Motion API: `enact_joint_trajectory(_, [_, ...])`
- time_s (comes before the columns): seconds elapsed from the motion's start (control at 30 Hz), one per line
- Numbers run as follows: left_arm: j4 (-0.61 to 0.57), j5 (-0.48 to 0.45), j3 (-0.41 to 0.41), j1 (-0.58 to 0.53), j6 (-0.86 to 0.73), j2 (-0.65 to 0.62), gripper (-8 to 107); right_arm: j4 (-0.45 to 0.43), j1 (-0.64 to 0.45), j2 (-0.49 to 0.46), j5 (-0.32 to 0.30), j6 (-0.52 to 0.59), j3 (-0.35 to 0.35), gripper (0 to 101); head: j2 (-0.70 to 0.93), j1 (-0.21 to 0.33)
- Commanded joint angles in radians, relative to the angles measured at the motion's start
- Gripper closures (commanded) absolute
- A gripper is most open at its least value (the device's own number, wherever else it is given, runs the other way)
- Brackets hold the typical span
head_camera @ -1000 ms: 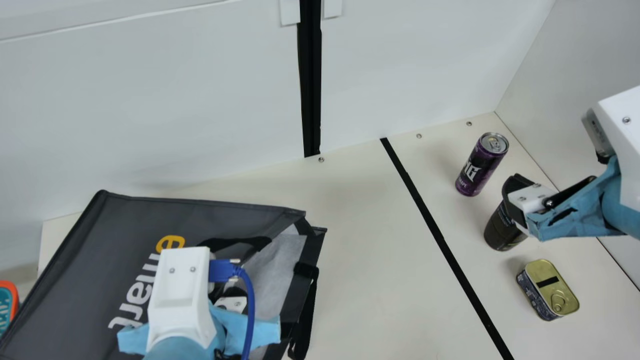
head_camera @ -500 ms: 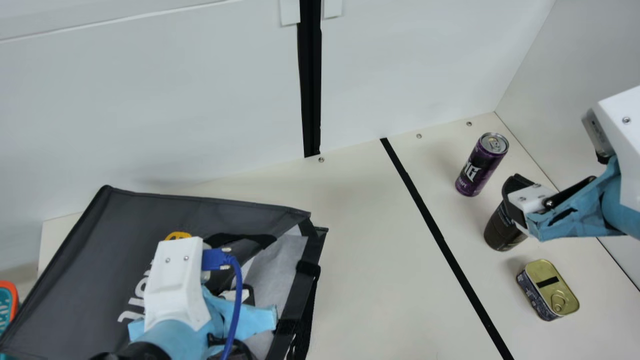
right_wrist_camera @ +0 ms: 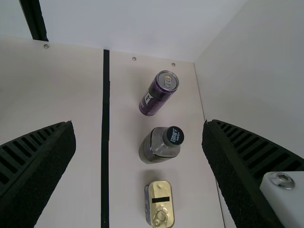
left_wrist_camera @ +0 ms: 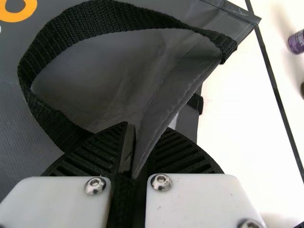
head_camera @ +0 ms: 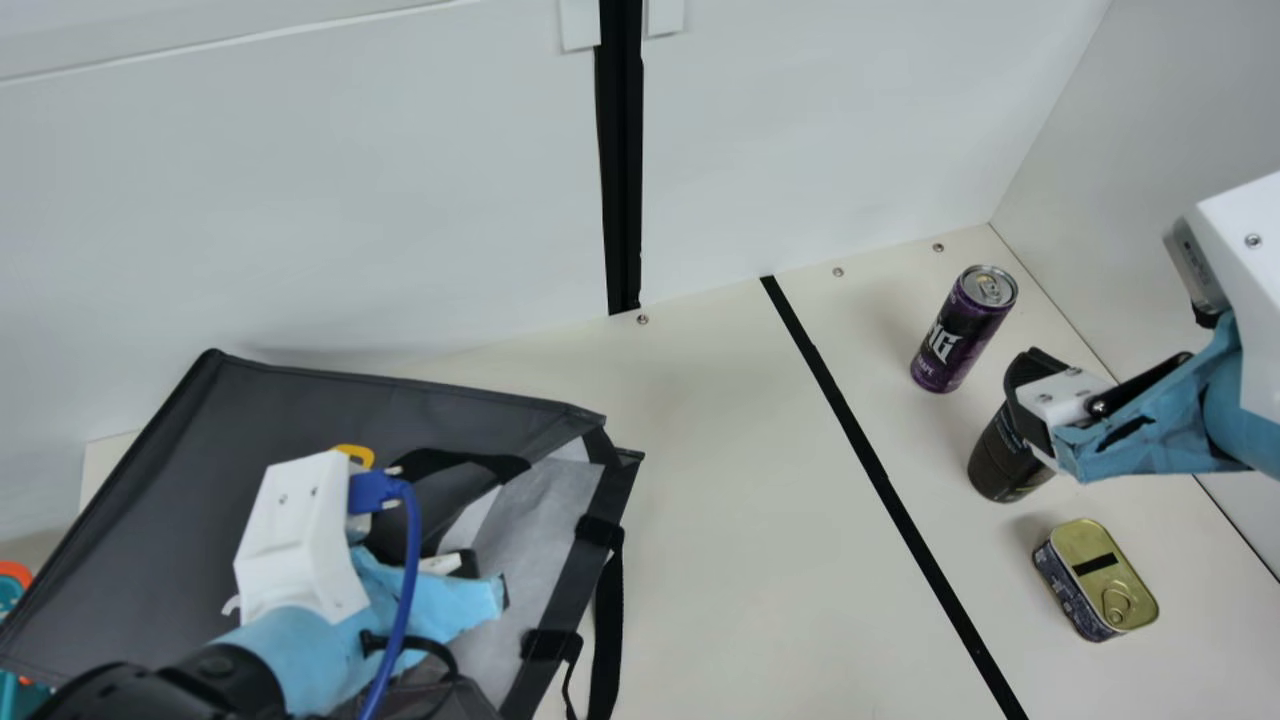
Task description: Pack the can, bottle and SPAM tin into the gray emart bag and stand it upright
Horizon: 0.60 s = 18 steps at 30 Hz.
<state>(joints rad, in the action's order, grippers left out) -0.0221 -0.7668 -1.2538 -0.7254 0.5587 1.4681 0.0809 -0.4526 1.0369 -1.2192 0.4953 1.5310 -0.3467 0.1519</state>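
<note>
Lying on its side across the surface, the gray emart bag sits at the main view's left, its mouth toward the view's middle and its pale lining showing. The left claw is at that mouth, grasping the bag: in the left wrist view a folded edge of gray cloth runs down between its two ribbed fingers, which are pressed close together. A black strap loops over the upper panel and comes down beside the same fingers; it may be pinched too, but I can't fairly say from this angle. Another strap hangs at the mouth's far rim.

Beyond the bag, a strip of black tape crosses the surface, and on its other side are the three goods, all outside the bag. The purple can stands upright nearest the back wall, the dark bottle stands next in line, and the SPAM tin rests with its gold pull-tab lid up. The right claw covers the bottle's top in the main view; it is released, holding nothing, its fingers spread wide.

At the main view's left edge, a bit of an orange and teal object shows beside the bag.
</note>
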Motion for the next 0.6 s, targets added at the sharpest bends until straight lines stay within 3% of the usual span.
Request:
enact_joint_trajectory(0.0, [-0.029,0.004,0.000,0.022,-0.031,0.002,107,0.000,0.000,0.000,0.000,0.000,0.000,6,-0.002,0.023])
enact_joint_trajectory(0.57, [-0.164,0.019,-0.010,0.131,-0.178,0.010,107,0.000,0.000,0.000,0.000,0.000,0.000,6,-0.002,0.023])
